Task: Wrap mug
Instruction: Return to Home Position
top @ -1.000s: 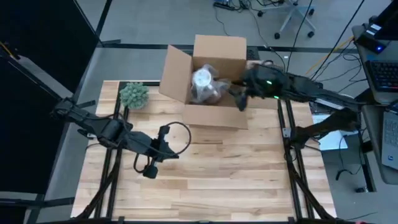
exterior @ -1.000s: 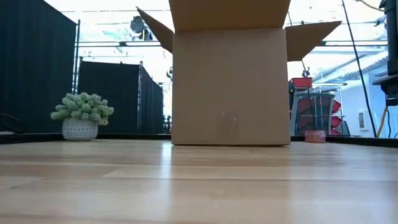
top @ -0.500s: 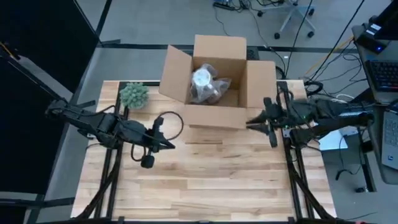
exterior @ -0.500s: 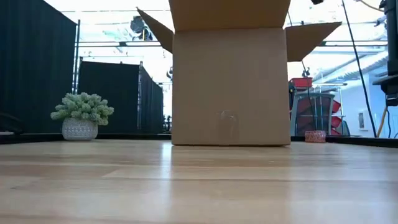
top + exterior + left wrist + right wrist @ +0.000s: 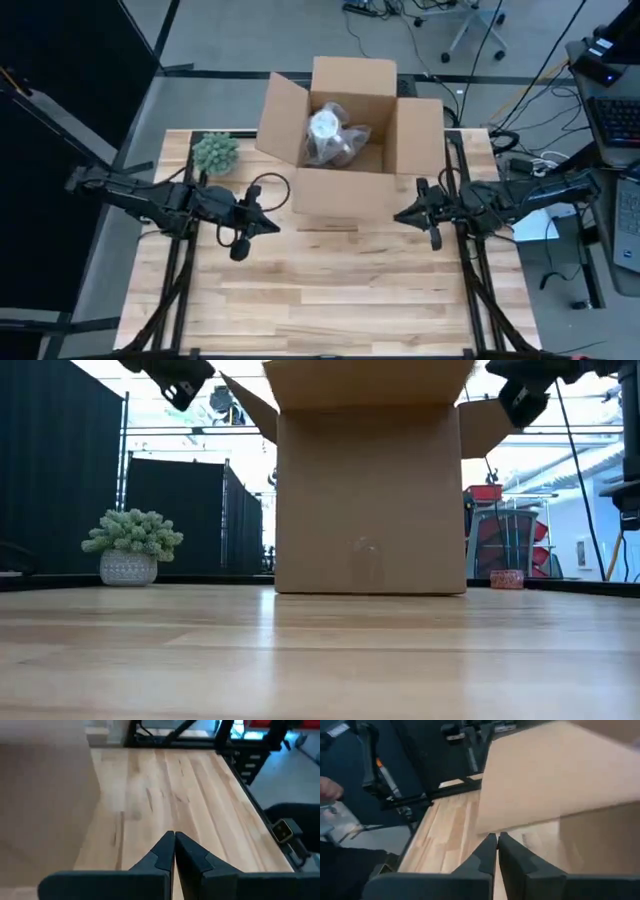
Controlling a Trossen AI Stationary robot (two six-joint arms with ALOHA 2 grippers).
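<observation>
High view, wrapped mug (image 5: 334,141) in box (image 5: 340,192), pale end up (roughly upright)

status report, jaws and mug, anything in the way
Left gripper and right gripper: jaws shut, empty, raised, flanking the box front. Wrapped mug inside box. Plant at far left corner, apart from both arms.

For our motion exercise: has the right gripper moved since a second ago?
Barely: the right gripper stayed beside the cardboard box's front-right corner.
</observation>
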